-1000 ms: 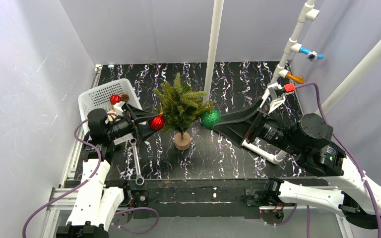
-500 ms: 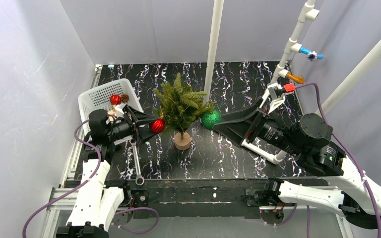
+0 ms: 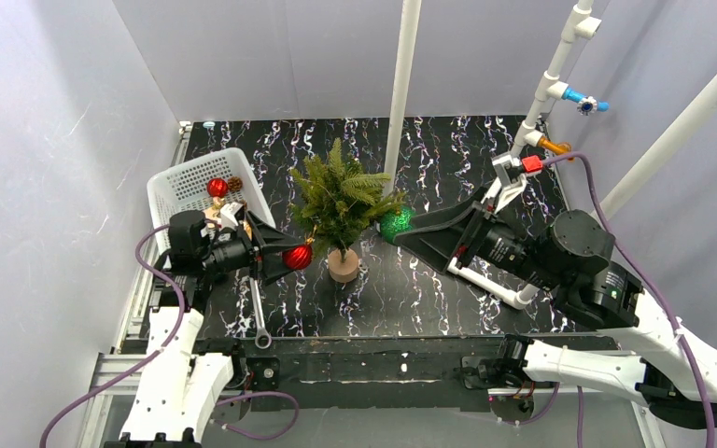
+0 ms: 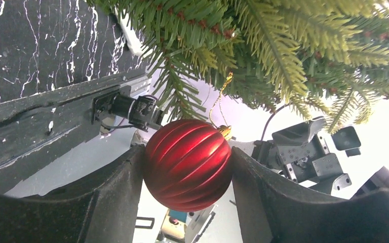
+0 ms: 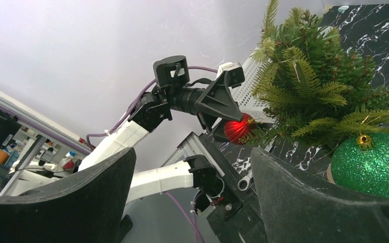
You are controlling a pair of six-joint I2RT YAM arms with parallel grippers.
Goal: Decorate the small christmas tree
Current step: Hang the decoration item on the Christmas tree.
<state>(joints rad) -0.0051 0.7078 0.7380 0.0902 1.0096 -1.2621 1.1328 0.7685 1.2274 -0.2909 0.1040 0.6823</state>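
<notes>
Red bauble [image 3: 297, 257], clamped in left gripper [image 4: 187, 151], just left of upright tree [image 3: 341, 196], apparently hooked on; green bauble [image 3: 395, 224] seemingly hangs at tree's right; right gripper [image 5: 191, 152] gapes empty; basket [image 3: 173, 187] holds more.

I seem to be driving a rig in a robotics lab test cell: plain pale walls [image 3: 47, 140] box in a black marbled table [image 3: 448, 159]; white plastic pipes [image 3: 403, 84] stand as framing; purple cables [image 3: 594, 187] trail loose; beyond the booth I see cluttered shelving [image 5: 10, 136].
</notes>
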